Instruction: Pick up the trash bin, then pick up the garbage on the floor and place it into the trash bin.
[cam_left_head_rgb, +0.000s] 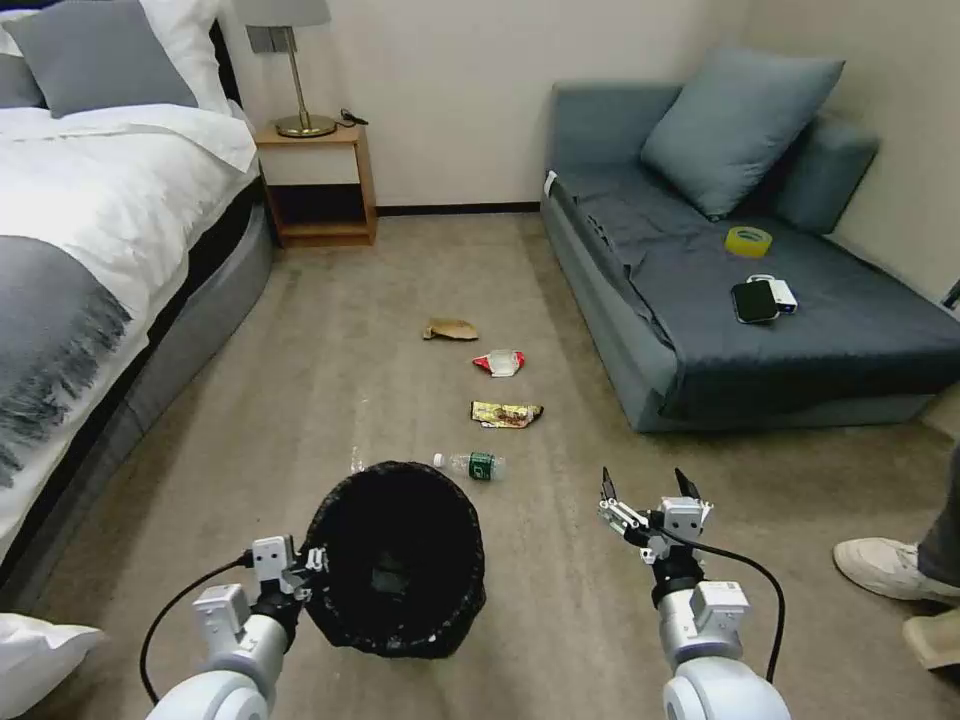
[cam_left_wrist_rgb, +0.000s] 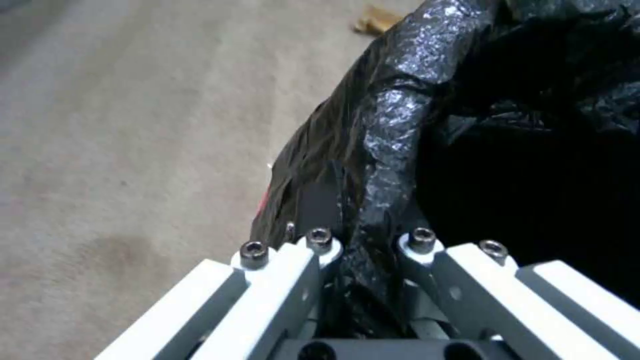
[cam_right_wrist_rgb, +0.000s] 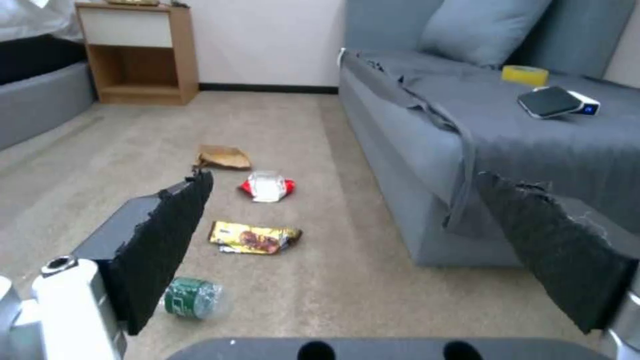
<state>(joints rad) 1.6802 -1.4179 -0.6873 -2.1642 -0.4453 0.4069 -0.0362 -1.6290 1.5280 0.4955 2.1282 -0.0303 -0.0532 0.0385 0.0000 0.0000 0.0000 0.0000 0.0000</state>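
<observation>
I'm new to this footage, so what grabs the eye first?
The black-lined trash bin, held up by its rim in the left tool. Beyond it, four litter pieces trail along the carpet, the clear bottle nearest, while the right tool hovers open beside the grey sofa.

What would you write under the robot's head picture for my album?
Left gripper holds the black-bagged round trash bin by its rim; open right gripper hovers near four litter pieces lined along the beige carpet.

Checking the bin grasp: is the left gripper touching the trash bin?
Touching. In the left wrist view the left gripper is clamped on the bag-covered rim of the trash bin.
</observation>
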